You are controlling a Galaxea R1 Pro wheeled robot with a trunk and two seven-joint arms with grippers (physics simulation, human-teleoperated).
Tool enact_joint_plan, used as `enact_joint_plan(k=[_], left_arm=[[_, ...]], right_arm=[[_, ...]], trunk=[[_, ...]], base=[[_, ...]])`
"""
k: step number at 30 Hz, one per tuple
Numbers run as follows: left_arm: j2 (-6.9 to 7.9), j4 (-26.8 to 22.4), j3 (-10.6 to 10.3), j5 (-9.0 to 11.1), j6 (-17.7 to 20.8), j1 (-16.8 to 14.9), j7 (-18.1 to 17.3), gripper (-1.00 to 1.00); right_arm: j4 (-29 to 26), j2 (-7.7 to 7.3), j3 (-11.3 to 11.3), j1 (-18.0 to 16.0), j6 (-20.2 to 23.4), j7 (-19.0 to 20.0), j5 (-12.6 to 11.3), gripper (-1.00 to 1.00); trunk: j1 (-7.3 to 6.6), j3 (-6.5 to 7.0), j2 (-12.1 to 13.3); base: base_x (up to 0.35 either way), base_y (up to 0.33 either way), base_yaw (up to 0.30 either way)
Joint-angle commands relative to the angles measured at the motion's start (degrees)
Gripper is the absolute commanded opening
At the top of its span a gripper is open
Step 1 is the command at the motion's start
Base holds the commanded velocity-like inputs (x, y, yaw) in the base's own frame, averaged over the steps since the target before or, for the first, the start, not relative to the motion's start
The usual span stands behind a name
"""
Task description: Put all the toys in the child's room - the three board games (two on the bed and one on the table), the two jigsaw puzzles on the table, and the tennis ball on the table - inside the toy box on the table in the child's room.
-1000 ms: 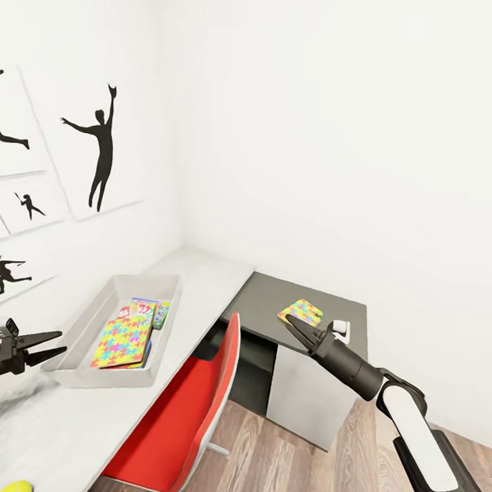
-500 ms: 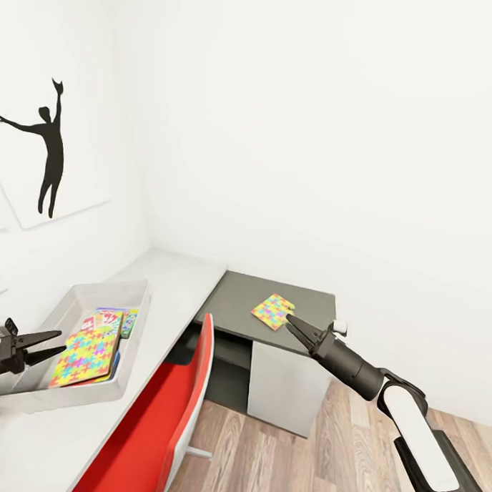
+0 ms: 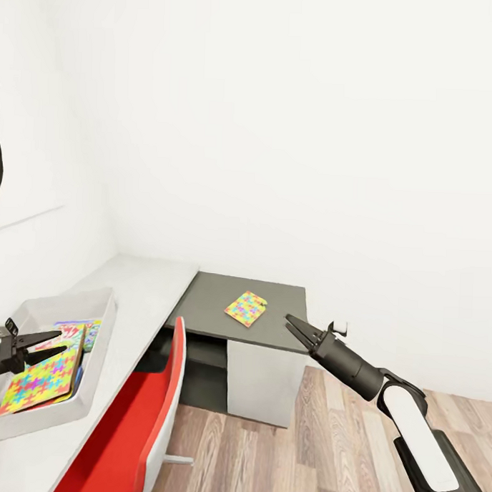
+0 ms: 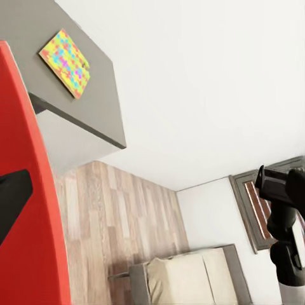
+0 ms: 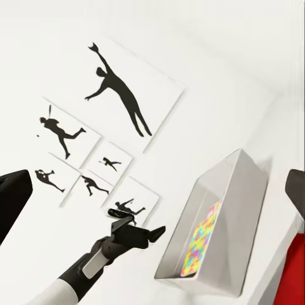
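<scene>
The light grey toy box stands on the table at the lower left. In it lies a jigsaw puzzle on top of printed board games. A second jigsaw puzzle lies flat on the dark grey end of the desk. My left gripper hovers open over the toy box, holding nothing. Out to the right, short of the desk's corner, my right gripper is open and empty too. Its wrist view takes in the toy box and the left gripper. The tennis ball is out of view.
A red chair is pushed against the table's front edge. Wood-plank floor lies open to the right of the desk. Black silhouette pictures hang on the wall behind the toy box. The bed appears in the left wrist view.
The camera has swung right: toy box, desk and wall pictures slid left in the picture, and the ball left the view. Both arms keep their place in it.
</scene>
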Motion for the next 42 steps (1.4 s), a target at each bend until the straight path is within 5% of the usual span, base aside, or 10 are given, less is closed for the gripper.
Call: enact_joint_plan(k=[1, 23, 42], left_arm=[[0.01, -0.1, 0.0, 0.0, 0.6, 0.0, -0.2, 1.0], [-0.41, -1.6, -0.2, 0.0, 0.5, 0.0, -0.2, 1.0], [-0.5, -1.6, -0.2, 0.0, 0.5, 0.0, -0.2, 1.0]], right_arm=[[0.0, -0.07, 0.0, -0.1, 0.2, 0.0, -0.3, 1.0], [0.0, -0.11, 0.0, -0.1, 0.2, -0.1, -0.2, 1.0], [0.0, 0.1, 0.1, -0.1, 0.1, -0.1, -0.2, 1.0]], trunk=[[0.04, -0.13, -0.1], [0.04, -0.13, -0.1], [0.04, -0.13, -0.1]], base=[[0.0, 0.0, -0.279], [0.017, -0.085, -0.279], [0.27, -0.077, -0.25]])
